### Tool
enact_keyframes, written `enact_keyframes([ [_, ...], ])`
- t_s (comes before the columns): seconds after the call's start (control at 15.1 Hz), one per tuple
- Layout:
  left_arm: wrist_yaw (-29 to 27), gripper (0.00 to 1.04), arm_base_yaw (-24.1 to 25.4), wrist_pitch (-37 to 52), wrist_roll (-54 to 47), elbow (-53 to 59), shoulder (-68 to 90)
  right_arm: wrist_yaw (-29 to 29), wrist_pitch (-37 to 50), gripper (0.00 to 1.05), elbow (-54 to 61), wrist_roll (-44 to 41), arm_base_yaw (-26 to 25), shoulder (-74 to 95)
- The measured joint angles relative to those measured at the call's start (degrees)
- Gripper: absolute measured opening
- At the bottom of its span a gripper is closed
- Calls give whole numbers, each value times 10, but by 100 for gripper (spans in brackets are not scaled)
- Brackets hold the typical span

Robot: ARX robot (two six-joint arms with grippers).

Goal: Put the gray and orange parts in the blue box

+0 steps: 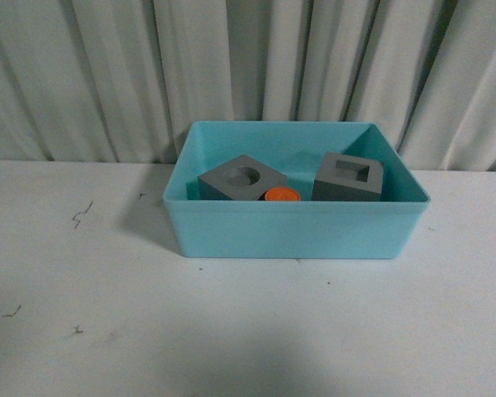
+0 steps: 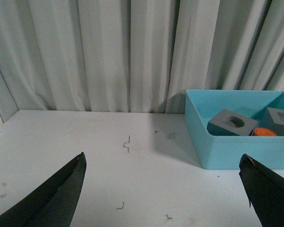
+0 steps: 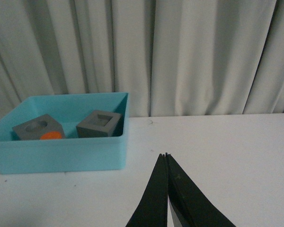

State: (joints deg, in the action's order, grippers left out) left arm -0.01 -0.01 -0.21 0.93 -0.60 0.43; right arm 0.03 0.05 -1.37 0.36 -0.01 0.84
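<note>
Now | turquoise blue box (image 1: 298,231) holds gray cubes, orange cylinder (image 1: 282,195) | left pincer (image 2: 163,189) spread | right pincer (image 3: 166,189) pressed together

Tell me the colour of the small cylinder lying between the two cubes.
Orange; the cylinder shows best in the front view.

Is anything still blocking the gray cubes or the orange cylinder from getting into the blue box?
Nothing visible: both gray cubes and the orange cylinder already lie inside the blue box.
</note>
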Motion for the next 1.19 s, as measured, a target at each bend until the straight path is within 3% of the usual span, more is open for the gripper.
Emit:
enact_keyframes([
  [0.6, 0, 98, 0, 0, 0, 0, 0, 0, -3, 2, 7, 0, 0, -6],
  [0.93, 0, 98, 0, 0, 0, 0, 0, 0, -3, 65, 7, 0, 0, -6],
  [1.06, 0, 98, 0, 0, 0, 0, 0, 0, -3, 70, 7, 0, 0, -6],
  [1.13, 0, 98, 0, 0, 0, 0, 0, 0, -3, 79, 7, 0, 0, -6],
  [1.19, 0, 98, 0, 0, 0, 0, 0, 0, -3, 97, 7, 0, 0, -6],
])
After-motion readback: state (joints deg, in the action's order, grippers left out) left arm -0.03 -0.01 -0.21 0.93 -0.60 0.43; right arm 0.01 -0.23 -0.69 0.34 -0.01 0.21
